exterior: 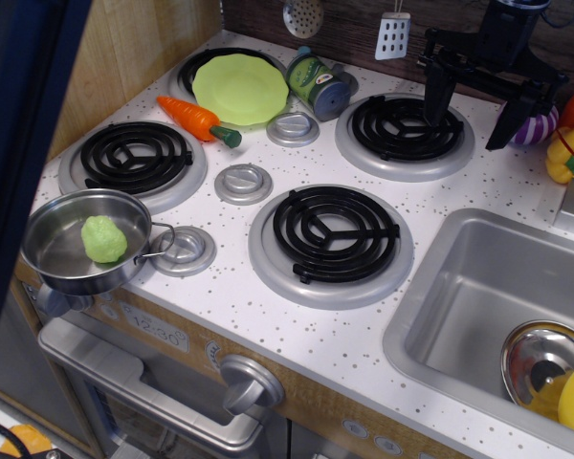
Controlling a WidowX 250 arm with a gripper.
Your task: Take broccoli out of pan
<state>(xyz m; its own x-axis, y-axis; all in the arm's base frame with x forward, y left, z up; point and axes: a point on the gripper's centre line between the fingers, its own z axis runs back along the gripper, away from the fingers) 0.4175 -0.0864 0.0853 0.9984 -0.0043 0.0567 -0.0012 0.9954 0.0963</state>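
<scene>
The broccoli [103, 238] is a small pale lime-green lump lying inside the pan [53, 258], a shiny shallow steel pot with wire loop handles at the front left corner of the toy stove. My gripper [475, 115] is black and hangs open and empty over the back right burner [404, 130], far from the pan.
A lime-green plate [240, 88] sits on the back left burner, with a toy carrot [197, 120] beside it and a can [318, 83] lying on its side. Stove knobs [243, 182] stand between the burners. The sink [478, 296] at right holds a steel bowl [543, 361] with yellow items.
</scene>
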